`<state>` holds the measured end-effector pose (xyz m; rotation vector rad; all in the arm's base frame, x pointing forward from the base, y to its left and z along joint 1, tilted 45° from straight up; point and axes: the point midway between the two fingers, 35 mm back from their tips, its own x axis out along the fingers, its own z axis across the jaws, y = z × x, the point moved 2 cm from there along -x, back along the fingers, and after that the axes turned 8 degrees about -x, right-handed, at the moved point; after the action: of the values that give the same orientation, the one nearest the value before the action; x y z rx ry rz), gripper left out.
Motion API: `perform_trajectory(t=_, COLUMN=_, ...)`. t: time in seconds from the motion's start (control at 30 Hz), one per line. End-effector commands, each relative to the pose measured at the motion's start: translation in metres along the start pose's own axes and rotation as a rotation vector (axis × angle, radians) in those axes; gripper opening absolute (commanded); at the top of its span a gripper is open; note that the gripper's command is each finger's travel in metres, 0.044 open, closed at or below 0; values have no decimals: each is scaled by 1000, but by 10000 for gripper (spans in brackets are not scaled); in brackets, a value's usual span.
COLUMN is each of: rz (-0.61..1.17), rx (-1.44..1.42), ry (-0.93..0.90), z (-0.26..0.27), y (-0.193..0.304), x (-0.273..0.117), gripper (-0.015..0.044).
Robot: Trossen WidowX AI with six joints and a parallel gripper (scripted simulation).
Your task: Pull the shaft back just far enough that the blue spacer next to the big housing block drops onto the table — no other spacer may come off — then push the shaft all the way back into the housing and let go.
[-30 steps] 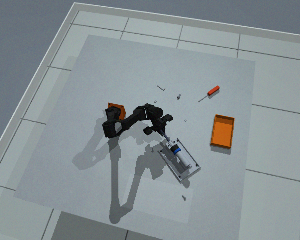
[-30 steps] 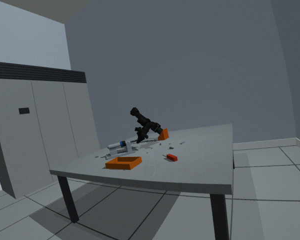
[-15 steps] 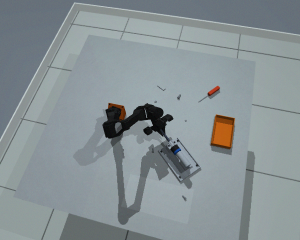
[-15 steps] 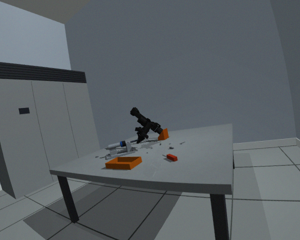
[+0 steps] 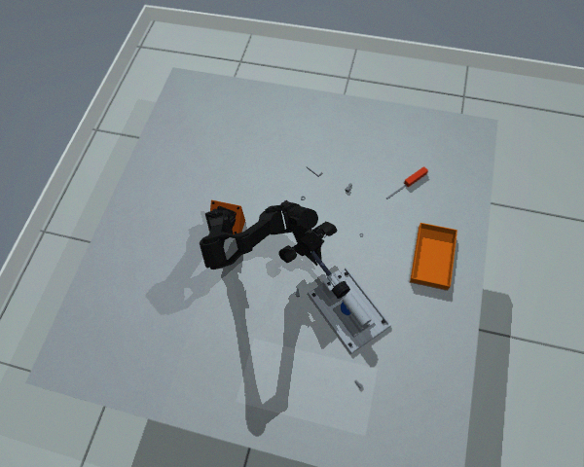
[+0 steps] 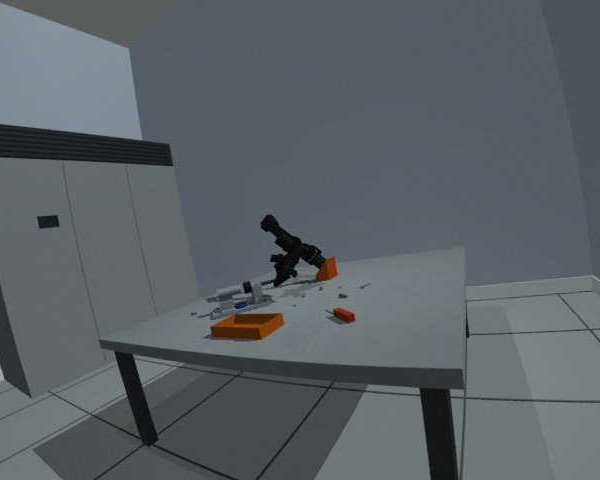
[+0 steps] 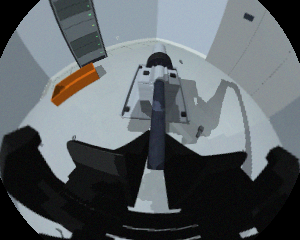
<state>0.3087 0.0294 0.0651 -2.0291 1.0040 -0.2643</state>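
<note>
My gripper [image 5: 314, 256] [image 6: 278, 283] [image 7: 156, 134] is shut on the dark shaft [image 5: 322, 264] [image 7: 159, 111], near its free end. The shaft runs through the grey bracket [image 6: 257, 293] [image 7: 146, 91] on the base frame [image 5: 368, 302] [image 6: 222, 313]. A black spacer [image 5: 341, 289] [image 6: 247, 287] [image 7: 159, 59] sits up at shaft height between the bracket and the big white housing [image 5: 357, 308] [image 6: 230, 290]. The blue spacer [image 5: 345, 308] [image 6: 241, 305] lies low, off the shaft, beneath the housing's near end. Whether the shaft tip is inside the housing is hidden.
An orange tray [image 5: 433, 259] [image 6: 248, 333] [image 7: 77, 86] stands beside the fixture. A red screwdriver [image 5: 416, 176] [image 6: 343, 314], a hex key [image 5: 314, 171], a bolt [image 5: 348, 189] and small rings lie on the table. Other small bolts [image 5: 358, 384] [image 7: 199, 131] lie near the fixture.
</note>
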Motion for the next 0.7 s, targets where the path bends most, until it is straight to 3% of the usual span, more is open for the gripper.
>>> perform_trajectory(t=0.0, rz=0, rx=0, ry=0, z=0, y=0, x=0, gripper=0)
perform_trajectory(t=0.67, rz=-1, rx=1, ry=2, z=0, y=-2, x=1, gripper=0)
